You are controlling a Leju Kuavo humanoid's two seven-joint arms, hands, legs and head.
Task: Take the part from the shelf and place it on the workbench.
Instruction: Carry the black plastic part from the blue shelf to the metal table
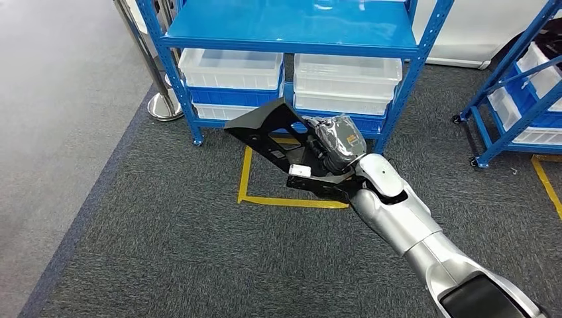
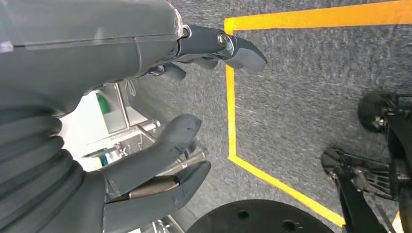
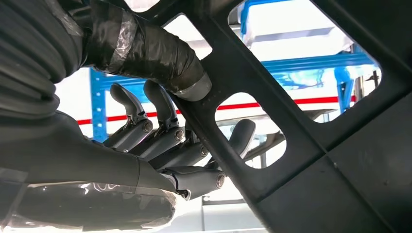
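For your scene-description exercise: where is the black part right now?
In the head view, the black part is held by the right hand, centre frame, above the yellow floor tape before the blue shelf.

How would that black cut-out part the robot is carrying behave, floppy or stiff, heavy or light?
Probably stiff: the black part juts out past the right hand without sagging. Likely light for its size, since the right wrist view shows large openings between thin ribs. It might twist in the grip, as the fingers clasp a single rib near one end.
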